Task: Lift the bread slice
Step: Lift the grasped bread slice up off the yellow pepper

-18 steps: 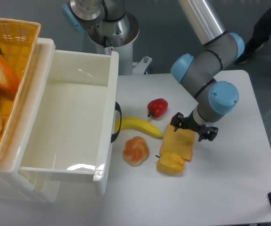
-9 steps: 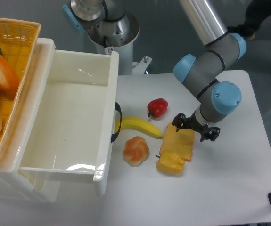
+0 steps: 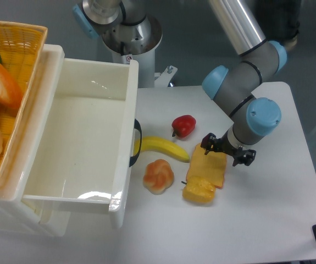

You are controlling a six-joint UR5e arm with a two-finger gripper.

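The bread slice lies flat on the white table, golden yellow with a darker edge, right of the bun. My gripper hangs low over the slice's far end, pointing down. Its two dark fingertips stand apart, one at the slice's far left corner and the other just off its right side. The jaws look open, with the slice's far edge between them. The slice rests on the table, and its near end touches a yellow bell pepper.
A red pepper, a banana and a round pale-orange bun lie left of the slice. A large white open drawer stands at the left, with a yellow basket of food beyond it. The arm's base is at the back.
The arm has shifted slightly right and down over the slice's far end. The slice and other objects have not moved.
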